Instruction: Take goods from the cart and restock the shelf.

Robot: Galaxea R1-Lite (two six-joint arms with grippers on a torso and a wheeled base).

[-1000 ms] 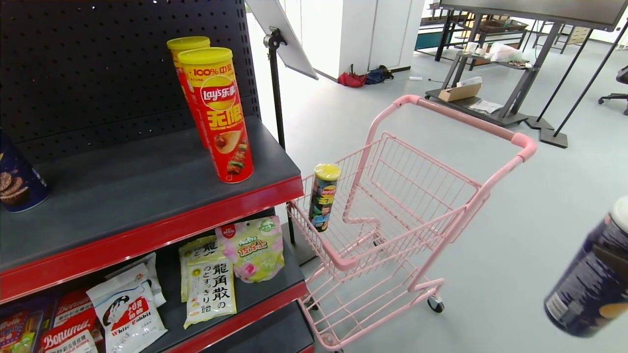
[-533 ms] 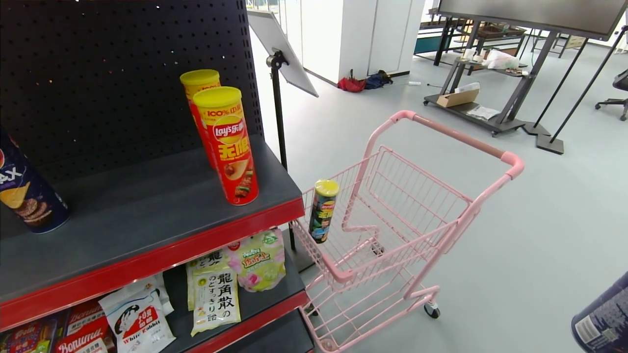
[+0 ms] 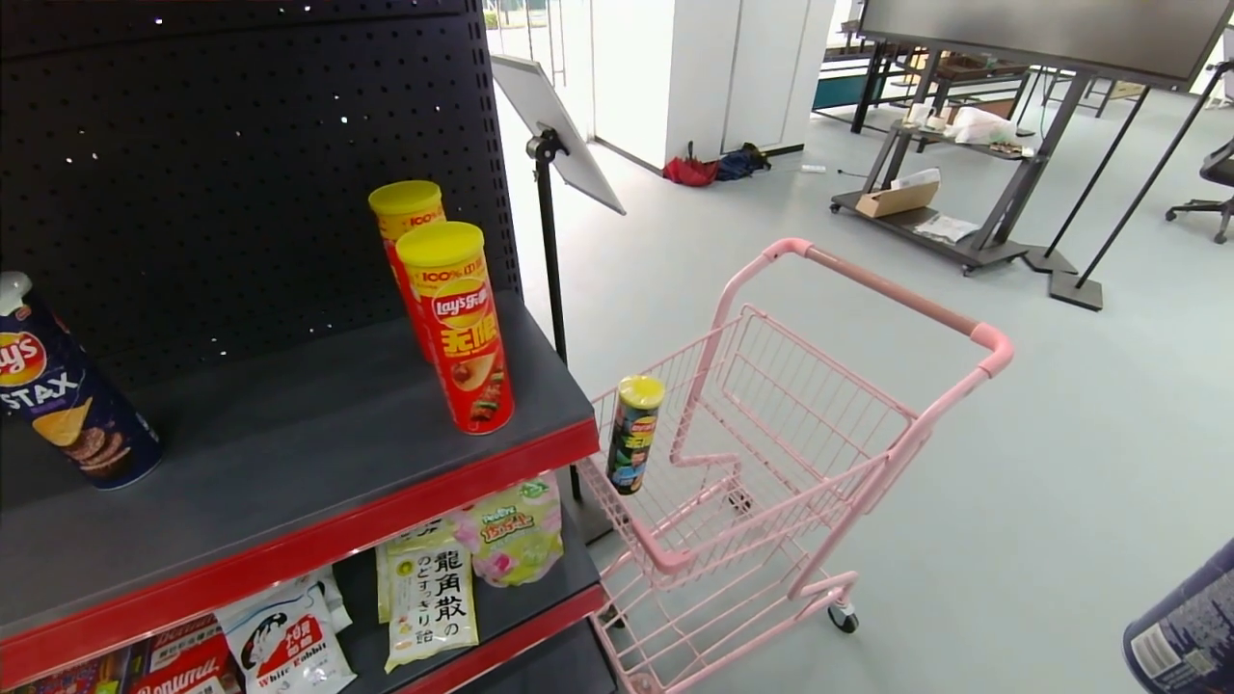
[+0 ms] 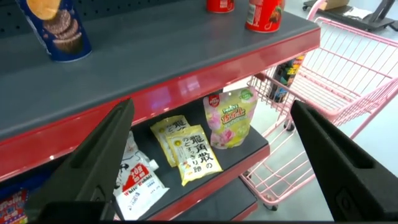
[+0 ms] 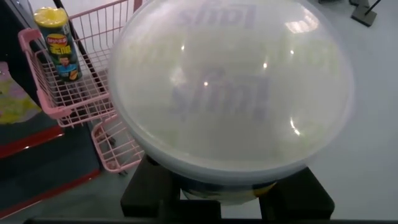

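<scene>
**Dark blue can gripped, one more can left in the cart**

Nearest the camera, the right gripper [image 5: 224, 190] is closed around a dark blue can [image 3: 1184, 627]. The can is seen at the lower right corner of the head view, held above the floor. In the right wrist view, its clear lid is turned straight at the camera.

The left gripper [image 4: 217, 165] is spread wide with nothing held between its fingers. It is aimed at the red front edge of the shelf [image 3: 289, 434].

On the lower tier, at the bottom left of the head view, snack bags [image 3: 429, 598] are propped up side by side.

In the centre of the frame, the pink cart [image 3: 887, 286] is parked just beside the shelf's right end. A yellow-lidded can [image 3: 633, 434] is stood upright in the basket corner nearest the shelf.

Up on the top board, two red cans [image 3: 463, 328] are lined up one behind the other near the right end. A blue can [image 3: 72, 405] is set well apart from them at the left edge.

Farther back, a sign stand [image 3: 554, 145] is seen behind the shelf's end.
</scene>
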